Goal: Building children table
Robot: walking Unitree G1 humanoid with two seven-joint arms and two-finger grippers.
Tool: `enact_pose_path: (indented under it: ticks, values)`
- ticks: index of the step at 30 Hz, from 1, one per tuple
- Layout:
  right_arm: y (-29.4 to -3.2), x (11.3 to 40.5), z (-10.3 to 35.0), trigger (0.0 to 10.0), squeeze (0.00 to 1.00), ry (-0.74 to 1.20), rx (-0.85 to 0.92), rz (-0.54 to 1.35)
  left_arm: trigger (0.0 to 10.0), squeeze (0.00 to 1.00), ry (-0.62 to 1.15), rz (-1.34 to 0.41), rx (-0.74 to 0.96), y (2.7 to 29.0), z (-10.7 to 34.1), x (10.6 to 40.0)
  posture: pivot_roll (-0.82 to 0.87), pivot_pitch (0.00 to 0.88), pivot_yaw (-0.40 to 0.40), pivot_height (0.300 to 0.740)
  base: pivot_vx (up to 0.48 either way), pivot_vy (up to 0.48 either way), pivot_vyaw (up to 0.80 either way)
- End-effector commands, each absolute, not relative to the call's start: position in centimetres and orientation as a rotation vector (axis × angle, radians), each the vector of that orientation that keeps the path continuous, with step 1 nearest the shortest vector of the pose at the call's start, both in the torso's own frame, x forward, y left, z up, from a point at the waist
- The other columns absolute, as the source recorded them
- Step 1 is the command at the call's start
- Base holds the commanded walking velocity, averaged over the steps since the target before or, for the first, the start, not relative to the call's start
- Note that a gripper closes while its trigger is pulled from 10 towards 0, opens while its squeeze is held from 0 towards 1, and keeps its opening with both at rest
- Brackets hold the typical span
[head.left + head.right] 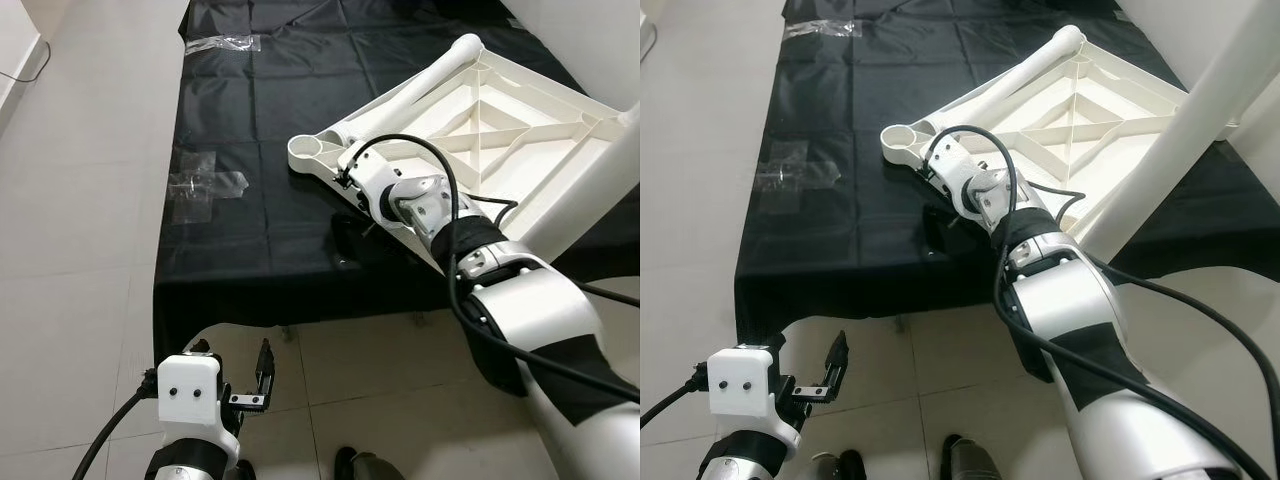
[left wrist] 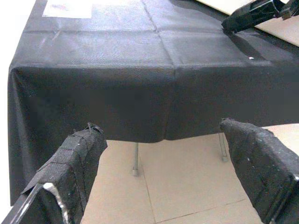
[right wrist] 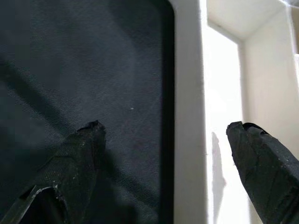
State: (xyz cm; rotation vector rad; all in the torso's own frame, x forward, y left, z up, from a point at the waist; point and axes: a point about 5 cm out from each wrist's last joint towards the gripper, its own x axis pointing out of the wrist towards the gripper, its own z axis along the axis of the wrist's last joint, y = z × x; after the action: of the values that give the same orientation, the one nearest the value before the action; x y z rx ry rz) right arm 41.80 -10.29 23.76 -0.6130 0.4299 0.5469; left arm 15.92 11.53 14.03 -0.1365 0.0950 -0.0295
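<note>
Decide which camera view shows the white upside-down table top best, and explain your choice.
The left eye view: the white table top shows nearly whole, ribs and corner socket included. The right eye view has a white leg across it; the right wrist view catches just its edge between the open right hand.

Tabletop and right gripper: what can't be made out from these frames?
- Upside-down white tabletop: far corner cut off by the left eye view's right edge.
- Right gripper: in the head views its own wrist hides the jaws; the right wrist view shows them open astride the tabletop's rim.
- White leg: upper end cut off by the frame.

tabletop (image 1: 520, 130): white smooth plastic | cloth (image 1: 260, 130): black matt woven | floor (image 1: 80, 200): glossy tile
</note>
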Motion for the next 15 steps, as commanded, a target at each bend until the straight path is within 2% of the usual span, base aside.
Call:
enact_pose_path:
  ticks: [1, 3, 4, 15]
  values:
    - [-10.1, 41.1, 21.2, 6.0, 0.0, 0.557, -0.629, 0.604, 10.0, 0.0, 0.118, -0.15, -0.245, 7.7, 14.6, 14.9, -0.07, 0.276, -0.098, 0.74, 0.0, 0.0, 0.0]
    - [-10.1, 41.1, 21.2, 6.0, 0.0, 0.557, -0.629, 0.604, 10.0, 0.0, 0.118, -0.15, -0.245, 7.7, 14.6, 14.9, -0.07, 0.276, -0.098, 0.74, 0.0, 0.0, 0.0]
    - [-9.9, 41.0, 21.1, 0.0, 0.0, 0.57, -0.643, 0.632, 10.0, 0.0, 0.119, -0.149, -0.244, 7.7, 14.6, 14.9, -0.07, 0.276, -0.098, 0.74, 0.0, 0.0, 0.0]
    - [-8.9, 40.7, 21.5, 0.0, 0.0, 0.567, -0.702, 0.761, 10.0, 0.0, 0.128, -0.14, -0.241, 7.8, 14.4, 14.9, -0.07, 0.27, -0.097, 0.74, 0.0, 0.0, 0.0]
